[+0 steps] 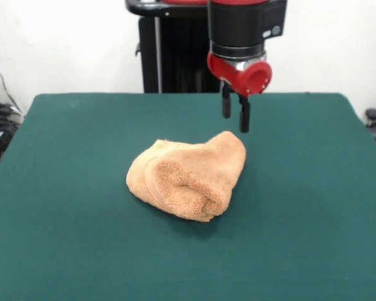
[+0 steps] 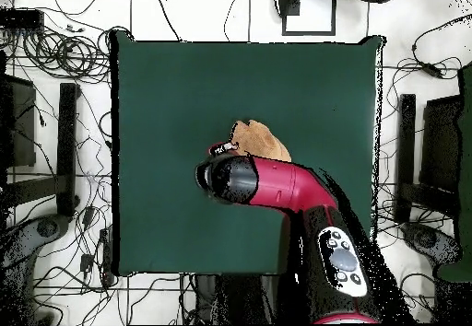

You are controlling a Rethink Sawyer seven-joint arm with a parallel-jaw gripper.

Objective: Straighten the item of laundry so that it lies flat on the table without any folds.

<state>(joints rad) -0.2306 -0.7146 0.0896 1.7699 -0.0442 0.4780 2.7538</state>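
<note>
Towel [image 1: 188,177] is seen bunched and folded on the green table [image 1: 62,188], just below the jaws. Nothing is held by the gripper [image 1: 235,116], whose jaws are set slightly apart.

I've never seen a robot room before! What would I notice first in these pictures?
First, the fluffy peach towel, bunched up and folded over itself in the middle of the big dark green table. Right above the towel's far edge hangs the robot's red and black arm with its hand, two dark fingers pointing down, slightly apart and holding nothing. From overhead, the arm hides most of the towel.
</note>
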